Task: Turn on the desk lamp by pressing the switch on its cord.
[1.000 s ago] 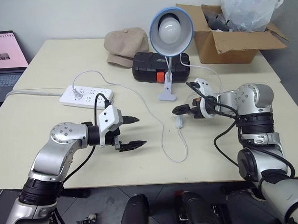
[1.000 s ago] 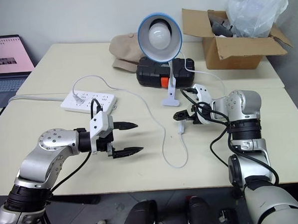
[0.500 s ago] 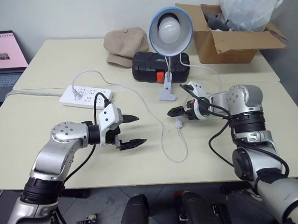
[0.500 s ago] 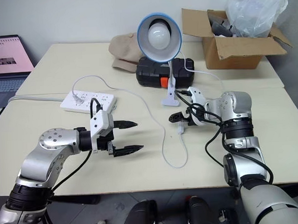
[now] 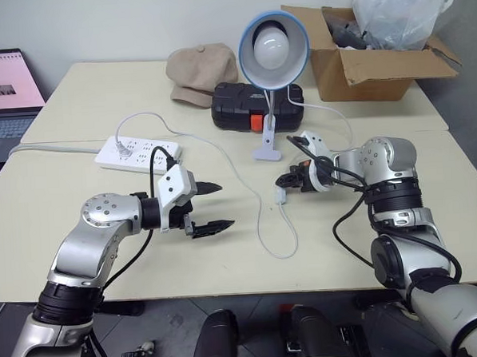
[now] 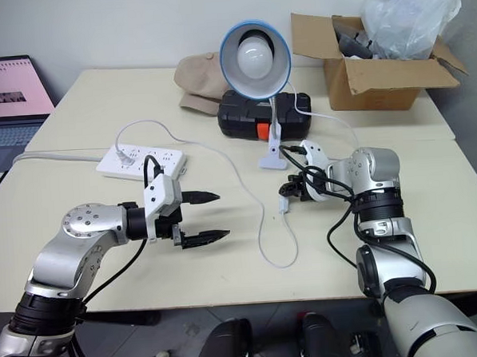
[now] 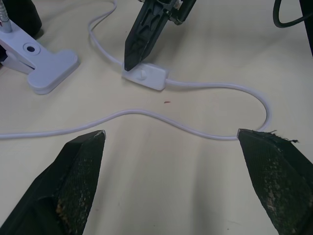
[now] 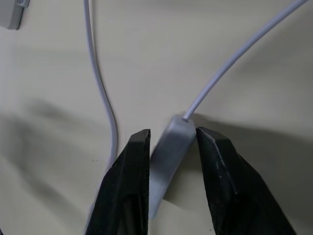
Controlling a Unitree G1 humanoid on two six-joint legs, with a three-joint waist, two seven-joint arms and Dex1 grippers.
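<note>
The desk lamp (image 5: 273, 37), with a light-blue shade and white bulb, stands unlit at the back middle on its white clip base (image 5: 267, 149). Its thin white cord (image 5: 260, 217) loops across the table in front. The small white switch (image 5: 281, 195) lies on that cord just in front of the base. My right gripper (image 5: 284, 180) points down onto it, and the right wrist view shows its fingers (image 8: 128, 171) shut on either side of the switch (image 8: 168, 152). My left gripper (image 5: 224, 205) hovers open to the left of the cord loop with nothing between its fingers.
A white power strip (image 5: 137, 152) lies at the left with a plug in it. Behind the lamp sit a black case (image 5: 255, 104) and a beige cap (image 5: 202, 72). A cardboard box (image 5: 368, 60) stands at the back right, a laptop (image 5: 6, 95) at the far left.
My right gripper's fingers have gone from open to shut on the switch, which has shifted slightly to the left. The left arm has stayed where it was.
</note>
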